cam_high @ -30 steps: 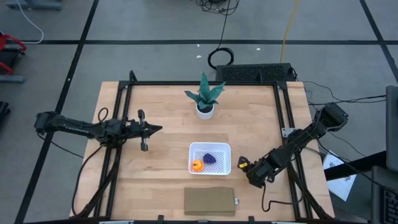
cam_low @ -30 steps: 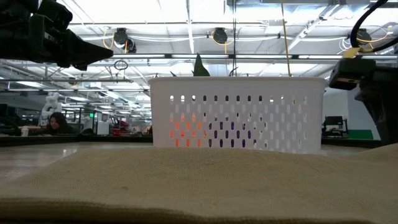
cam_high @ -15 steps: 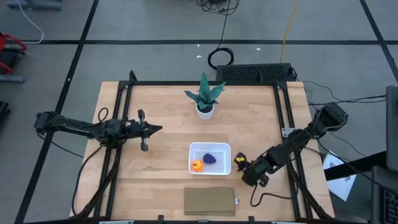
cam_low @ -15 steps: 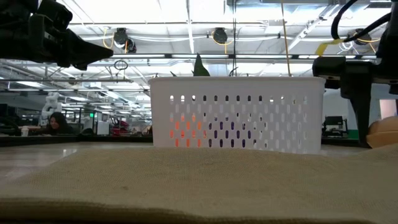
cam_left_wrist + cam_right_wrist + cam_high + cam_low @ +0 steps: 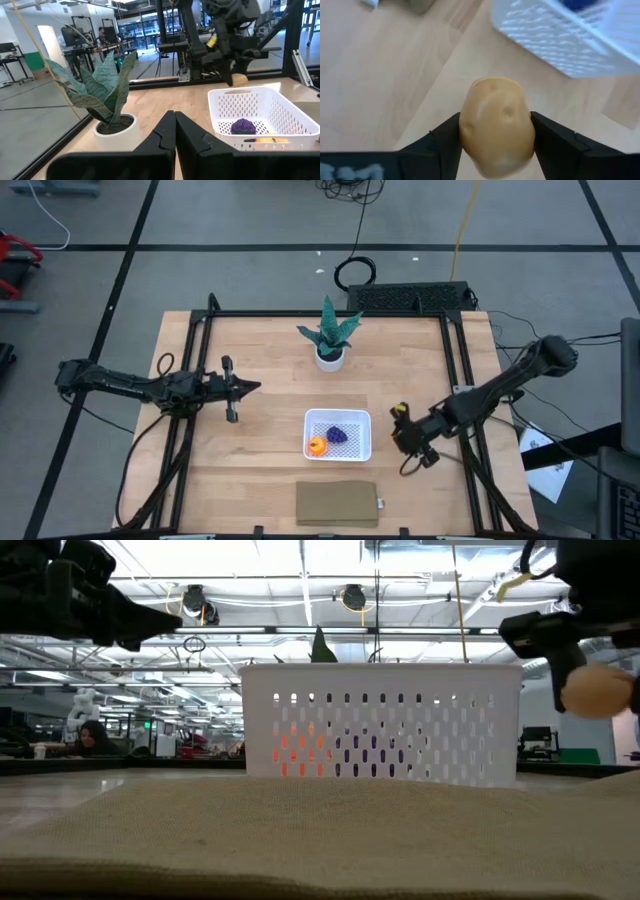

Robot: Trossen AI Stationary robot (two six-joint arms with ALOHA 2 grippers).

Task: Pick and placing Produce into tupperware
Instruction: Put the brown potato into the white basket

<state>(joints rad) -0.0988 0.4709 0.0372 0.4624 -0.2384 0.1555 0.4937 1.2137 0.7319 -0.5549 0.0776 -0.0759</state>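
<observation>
The white tupperware sits on the table near its middle, toward the near edge. In it lie the round orange piece and the dark purple bumpy piece. My right gripper hovers just right of the tupperware, shut on the tan-yellow oval piece, which also shows in the low view above the table. My left gripper waits shut over the table's left half, pointing right; its closed fingertips face the tupperware. My right gripper pinches the tan-yellow oval piece between its two fingers, one on each long side. The fingers come from above, slanting down. The piece is lifted clear of the table, at about the height of the tupperware's rim.
A teal potted plant stands at the far middle of the table. A flat brown slab lies at the near edge, in front of the tupperware. Bare wood lies left of the tupperware. Black frame rails run along both sides.
My right gripper dipped to the table right of the tupperware, where the tan-yellow piece lay, then rose and moved toward the far edge. The piece, on the table half a second ago, is now lifted clear in its fingers.
</observation>
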